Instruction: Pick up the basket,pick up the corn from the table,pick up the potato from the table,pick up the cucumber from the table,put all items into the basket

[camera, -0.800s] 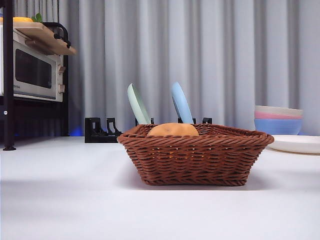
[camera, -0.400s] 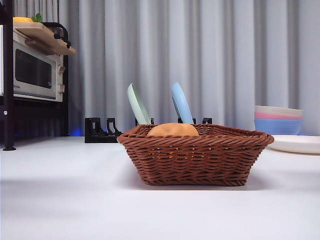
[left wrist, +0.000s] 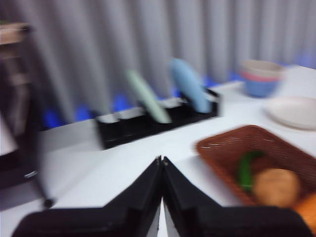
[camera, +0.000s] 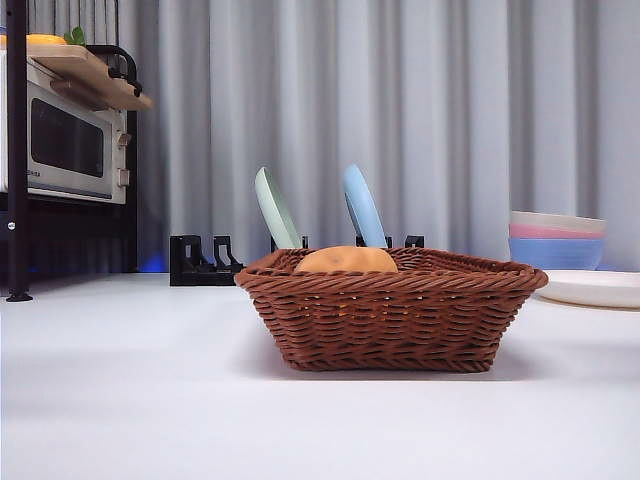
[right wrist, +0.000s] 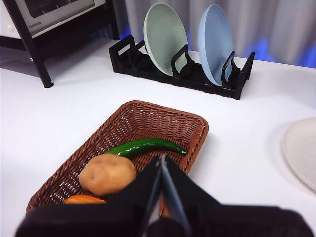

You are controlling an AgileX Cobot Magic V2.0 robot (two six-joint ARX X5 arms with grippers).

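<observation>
Above the basket [right wrist: 148,123] – right claw [right wrist: 162,165] closed, empty.

Even, soft light; front and right wrist views sharp; left wrist view heavily motion-blurred; faint shadow beneath the basket [camera: 390,310].

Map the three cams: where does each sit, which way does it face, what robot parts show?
Front: low, table height, level across at basket; potato tops rim; no robot parts.
Left wrist: blurred, above the table, left gripper jaws shut.
Right wrist: above basket, right gripper jaws shut; cucumber, corn inside.
All share basket, potato and plate rack.
</observation>
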